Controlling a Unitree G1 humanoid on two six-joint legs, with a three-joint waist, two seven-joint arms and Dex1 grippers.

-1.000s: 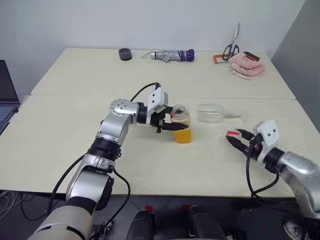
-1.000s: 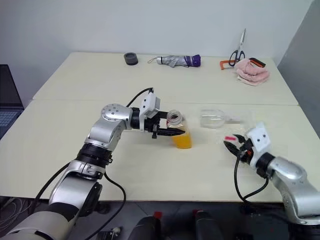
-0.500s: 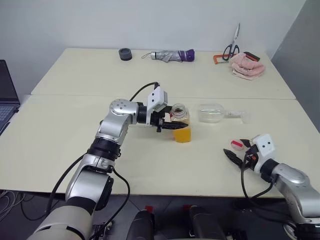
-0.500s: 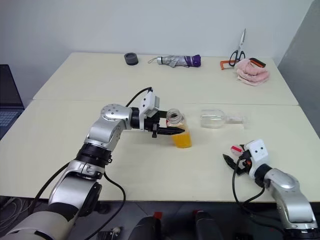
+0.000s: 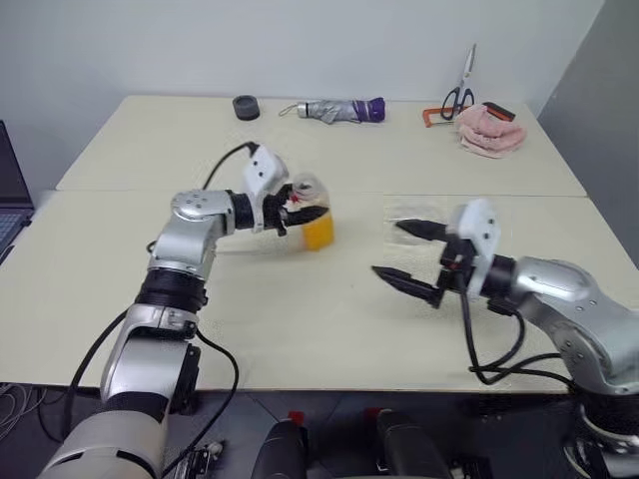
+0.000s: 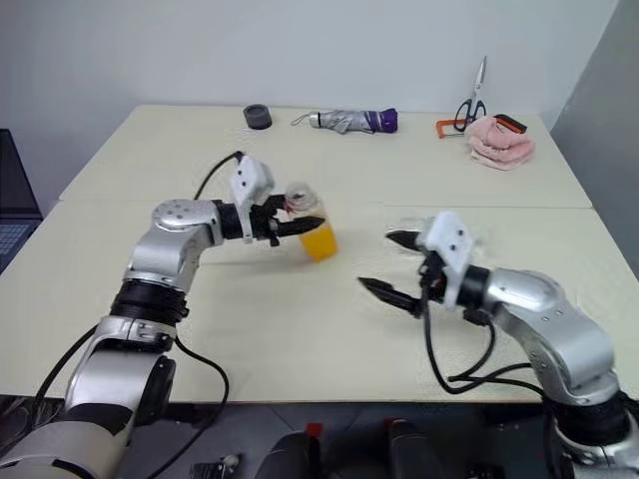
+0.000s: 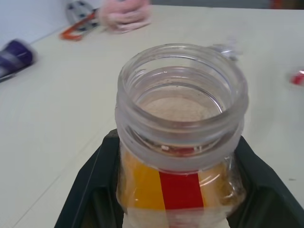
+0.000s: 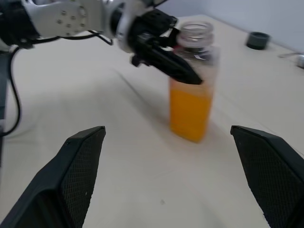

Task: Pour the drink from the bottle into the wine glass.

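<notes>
Bottle (image 5: 316,214) uncapped, pinched in left gripper (image 5: 305,213); right gripper (image 5: 407,254) spread wide nearby.

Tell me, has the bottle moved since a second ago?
Yes. The bottle, held in the left pincer, has shifted left, nearer the table seam.

The bottle (image 5: 315,222) is small, clear and squarish, with its cap off and its wide threaded mouth open. A red stripe runs down one side. It stands upright, slightly tilted, gripped near the neck by the left claw (image 5: 305,207). The drink (image 8: 189,110), bright orange, fills roughly its lower half. The wine glass cannot be made out clearly behind the right claw (image 5: 413,257).
</notes>
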